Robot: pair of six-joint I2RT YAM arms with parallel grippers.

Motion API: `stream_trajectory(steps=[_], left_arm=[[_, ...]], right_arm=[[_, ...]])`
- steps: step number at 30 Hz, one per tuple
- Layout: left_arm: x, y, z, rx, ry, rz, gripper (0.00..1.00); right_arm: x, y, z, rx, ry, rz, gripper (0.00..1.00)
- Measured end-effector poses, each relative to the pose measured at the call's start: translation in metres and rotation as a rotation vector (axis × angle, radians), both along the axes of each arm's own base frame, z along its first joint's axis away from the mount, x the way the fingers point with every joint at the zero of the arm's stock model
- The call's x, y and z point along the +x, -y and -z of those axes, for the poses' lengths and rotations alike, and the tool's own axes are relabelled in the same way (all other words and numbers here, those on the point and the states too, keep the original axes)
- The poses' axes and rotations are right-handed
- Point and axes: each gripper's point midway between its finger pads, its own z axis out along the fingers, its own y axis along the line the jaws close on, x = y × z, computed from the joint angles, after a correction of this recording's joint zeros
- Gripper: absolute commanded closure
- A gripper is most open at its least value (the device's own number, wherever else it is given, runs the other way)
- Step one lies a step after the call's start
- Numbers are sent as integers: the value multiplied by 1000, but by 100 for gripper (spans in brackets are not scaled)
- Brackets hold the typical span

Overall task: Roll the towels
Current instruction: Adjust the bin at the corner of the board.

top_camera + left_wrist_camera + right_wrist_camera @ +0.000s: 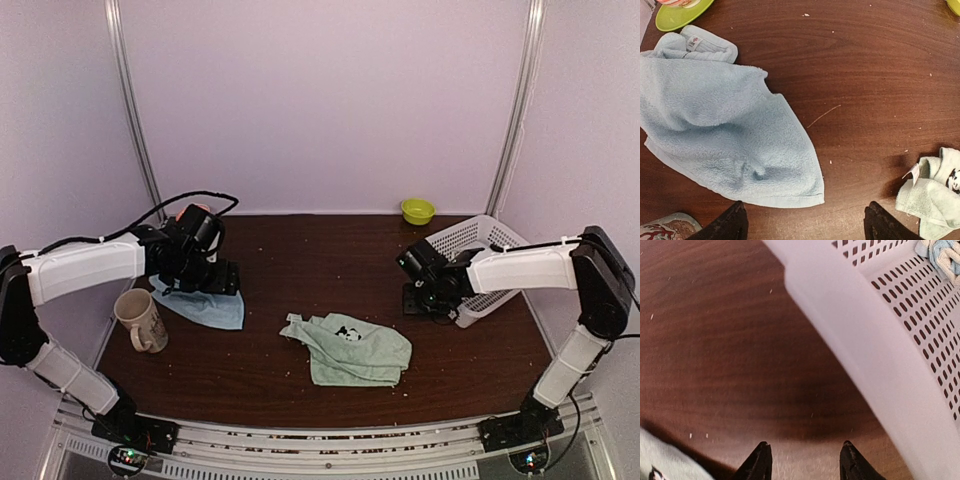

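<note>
— Left gripper (805, 222) first: how do its fingers stand?
— Spread wide with nothing between them. It hangs low over the blue towel (715, 130). In the wrist view the towel's nearest corner lies just ahead of the gap, closer to the right-hand finger.
— And how does that towel lie?
— Unrolled and rumpled, at the left of the table (300, 250). From the wrist it is broad at the upper left and narrows to a point at the lower right, so its long axis runs along that diagonal. The far end has a folded hem with a small label, next to a lime-green plate (680, 15). A mug (140, 320) stands near the towel's left side.
— What about the right gripper (805, 450)?
— Its fingers are parted too, over bare wood, and they hold nothing. It sits close beside the wall of the white basket (865, 340).
— Where is the green towel (355, 350)?
— It is crumpled in the middle of the table, toward the near edge, between the two arms and touching neither gripper. It is closer to the right one: a corner shows at the lower left of that wrist view, off to the side of the fingers. Its long axis runs left to right, slanting slightly toward the near edge on the right. The dark printed mark faces up near its far edge.
</note>
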Motion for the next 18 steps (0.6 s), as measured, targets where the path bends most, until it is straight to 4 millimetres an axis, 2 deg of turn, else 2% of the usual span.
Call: stream_trajectory(steps=[6, 15, 18], left_arm=[[-6, -4, 2, -5, 0, -5, 19], [-9, -6, 9, -1, -14, -12, 19], [-9, -5, 9, -3, -14, -12, 20]], right_arm=[[50, 20, 5, 0, 9, 125, 52], [122, 15, -15, 53, 62, 213, 49], [144, 14, -17, 64, 70, 238, 45]])
